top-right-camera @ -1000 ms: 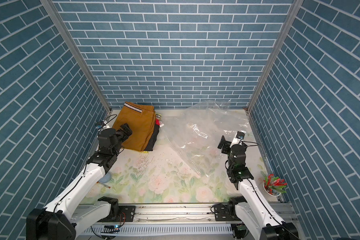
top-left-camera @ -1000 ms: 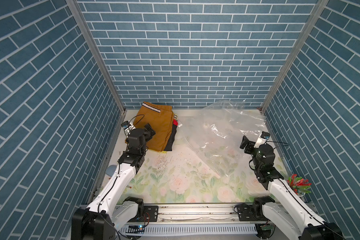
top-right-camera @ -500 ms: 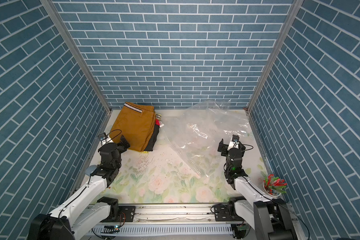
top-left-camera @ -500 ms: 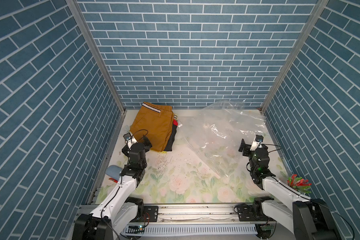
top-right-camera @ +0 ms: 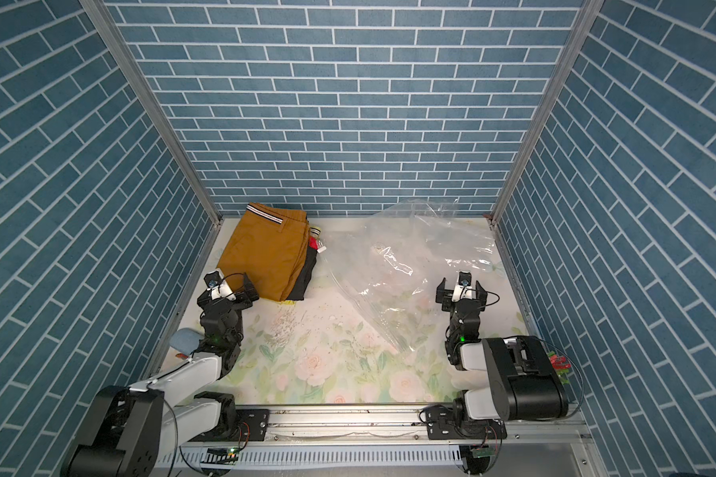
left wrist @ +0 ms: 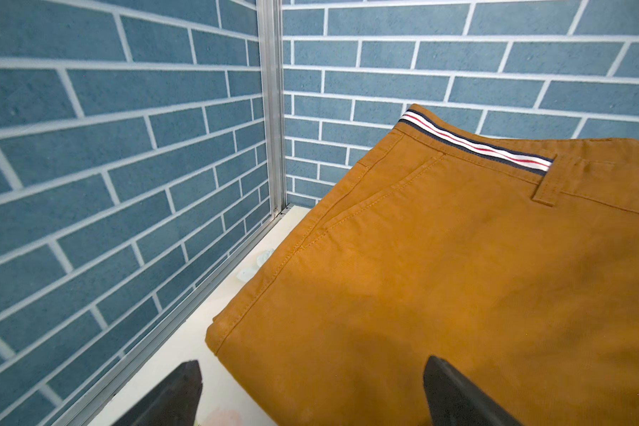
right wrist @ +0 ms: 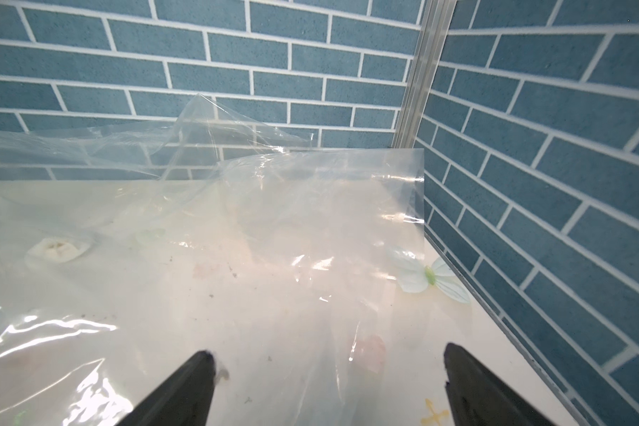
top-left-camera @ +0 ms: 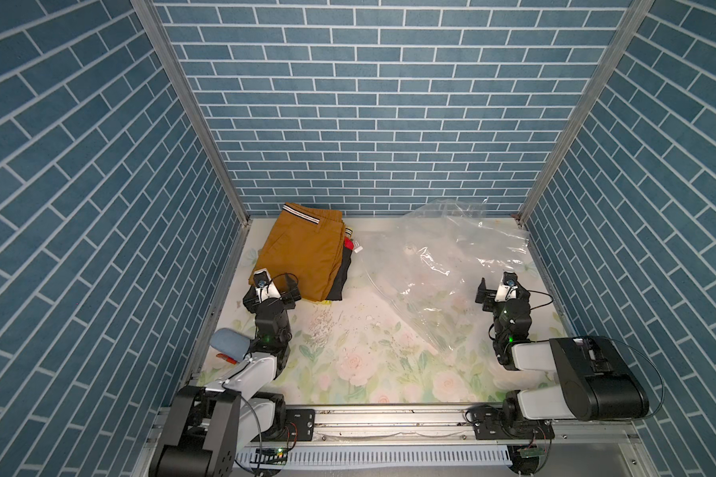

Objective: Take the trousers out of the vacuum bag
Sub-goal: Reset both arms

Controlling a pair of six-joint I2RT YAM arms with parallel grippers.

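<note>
Now both arms are pulling back low, each tool spread and empty.
Left tool (top-left-camera: 274,290) is retreating from the folded ochre-brown trousers stack (top-left-camera: 302,256) on the desk (top-left-camera: 348,363); beside it the crinkly transparent vacuum bag (top-left-camera: 443,264) is lying emptied; right tool (top-left-camera: 497,294) is withdrawing too, so removal looks finished.

Blue brick-pattern walls (top-left-camera: 381,107) w/ metal corner posts (top-left-camera: 191,111); floral tabletop (top-left-camera: 348,363)

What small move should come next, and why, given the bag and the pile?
Probably park both arms and end the job. The trousers lie stacked beside the vacuum bag, which looks flat with no garment showing inside. The left gripper and right gripper are both open and hold nothing. A quick check for anything left in the bag may still be worthwhile.
</note>
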